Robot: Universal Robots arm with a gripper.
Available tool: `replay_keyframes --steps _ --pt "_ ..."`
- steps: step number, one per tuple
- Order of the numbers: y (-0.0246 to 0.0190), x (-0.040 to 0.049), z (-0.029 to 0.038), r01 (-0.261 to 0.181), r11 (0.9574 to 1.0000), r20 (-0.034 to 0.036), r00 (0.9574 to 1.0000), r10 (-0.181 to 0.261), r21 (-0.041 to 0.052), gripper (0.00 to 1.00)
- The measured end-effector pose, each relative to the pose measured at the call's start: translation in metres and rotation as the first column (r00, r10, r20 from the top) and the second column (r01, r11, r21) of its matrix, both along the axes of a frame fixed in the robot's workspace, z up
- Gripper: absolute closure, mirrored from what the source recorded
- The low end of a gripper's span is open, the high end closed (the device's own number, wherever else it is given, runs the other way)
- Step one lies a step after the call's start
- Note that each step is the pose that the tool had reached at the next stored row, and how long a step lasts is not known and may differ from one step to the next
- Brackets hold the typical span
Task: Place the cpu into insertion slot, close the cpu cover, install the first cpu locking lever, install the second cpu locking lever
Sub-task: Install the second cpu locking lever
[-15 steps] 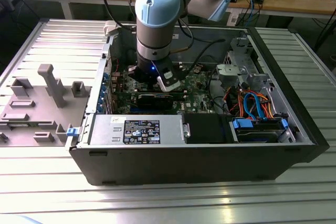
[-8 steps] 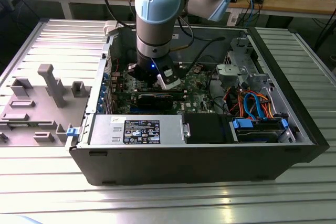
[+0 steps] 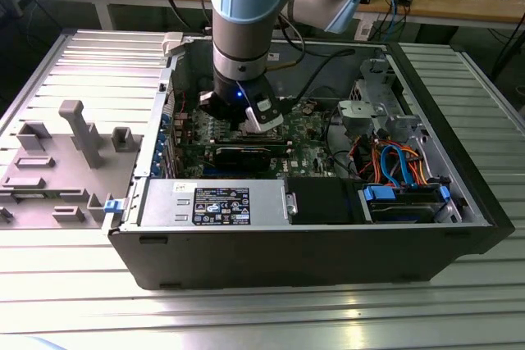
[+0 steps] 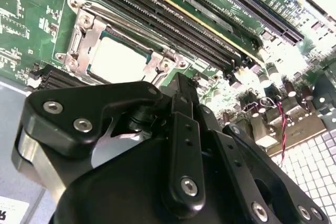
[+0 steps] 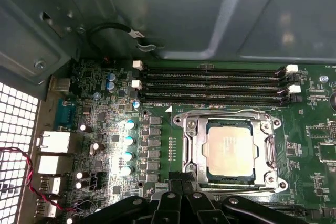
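Exterior view, open computer case (image 3: 426, 239) on ribbed metal table (image 3: 246, 309), workbench (image 3: 459, 6) behind, gripper (image 3: 246, 125) finger state unclear.

An open black computer case (image 3: 312, 243) lies on a ribbed metal table (image 3: 246, 317) in the middle of the exterior view, with a grey fixture tray (image 3: 61, 165) of upright blocks at the left of the frame and a wooden workbench (image 3: 459, 2) along the top edge. Inside the case, a silver power supply (image 3: 213, 202) sits at lower centre, and orange and blue cables (image 3: 398, 161) bunch at the right. In the first wrist view, long black memory slots (image 5: 210, 82) run across the upper middle, a row of capacitors (image 5: 127, 148) stands left of centre, and a red-and-black wire (image 5: 21, 171) loops at lower left.
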State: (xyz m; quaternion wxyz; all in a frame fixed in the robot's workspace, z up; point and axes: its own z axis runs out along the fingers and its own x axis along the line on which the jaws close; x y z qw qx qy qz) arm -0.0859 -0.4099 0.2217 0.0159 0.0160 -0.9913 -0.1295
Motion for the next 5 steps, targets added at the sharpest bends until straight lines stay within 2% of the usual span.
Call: replay_keyframes --steps 5 --pt "0.0000 0.0000 0.0001 0.000 1.0000 0.0000 1.0000 0.000 0.0000 0.89"
